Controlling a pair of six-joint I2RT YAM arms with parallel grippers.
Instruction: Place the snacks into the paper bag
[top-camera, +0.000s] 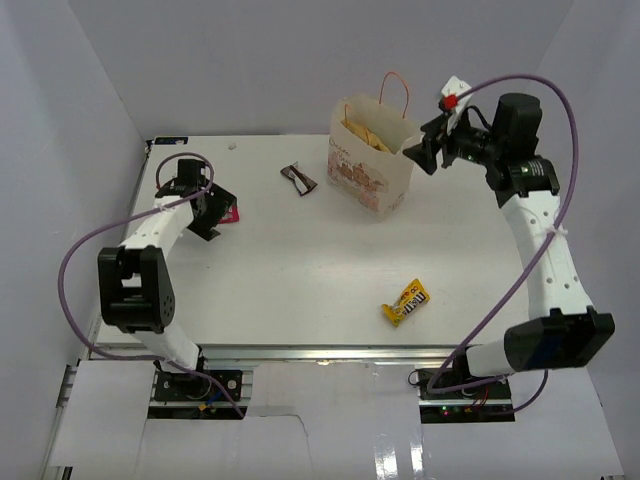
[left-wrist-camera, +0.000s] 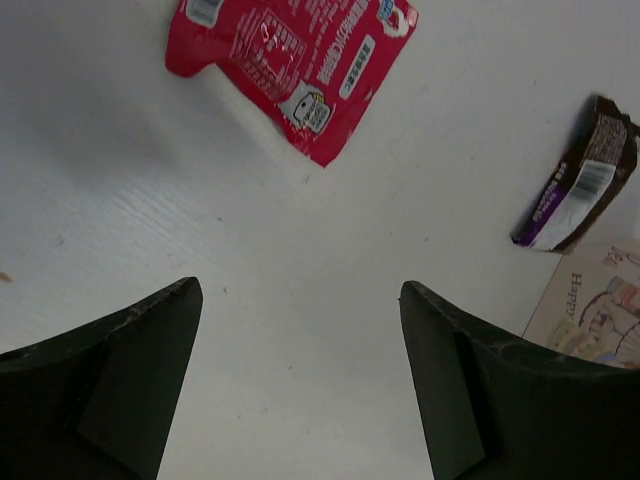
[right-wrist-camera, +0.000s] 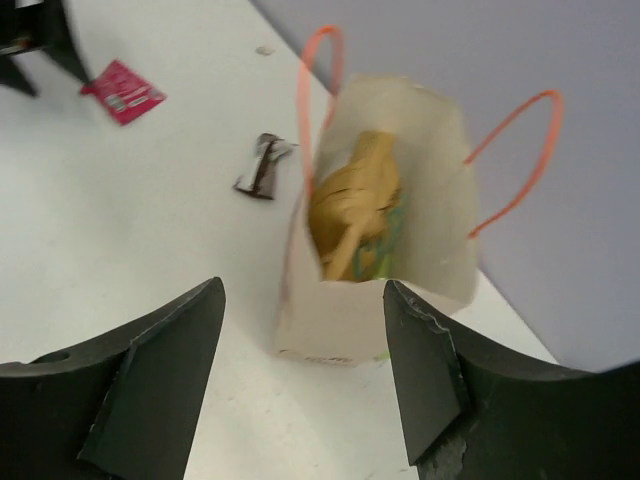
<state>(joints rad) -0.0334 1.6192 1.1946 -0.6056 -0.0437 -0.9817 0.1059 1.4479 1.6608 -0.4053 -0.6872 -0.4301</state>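
Three snacks lie loose on the bench (top-camera: 300, 260): a red packet (left-wrist-camera: 290, 60), a dark brown wrapper (top-camera: 299, 179) and a yellow M&M's pouch (top-camera: 405, 302). The paper bag (top-camera: 372, 170) stands upright toward the far side, with a tan-yellow chip bag (right-wrist-camera: 350, 210) already inside.

Your left pincer (left-wrist-camera: 300, 288) hangs wide open and empty, with the red packet just beyond its tips, so that looks like your next pick. Advance until the jaws straddle the packet's narrow width, then come down and pinch. It is flat foil, so catch a crimped edge rather than scrape the surface.

Your right pincer (right-wrist-camera: 303, 285) is likewise spread and holding nothing, near the bag's mouth; steer it clear of the cord handles (right-wrist-camera: 304, 100).

Readable: "Happy" on the bag's side and the M&M's logo on the pouch. The red packet's print is too small to read.
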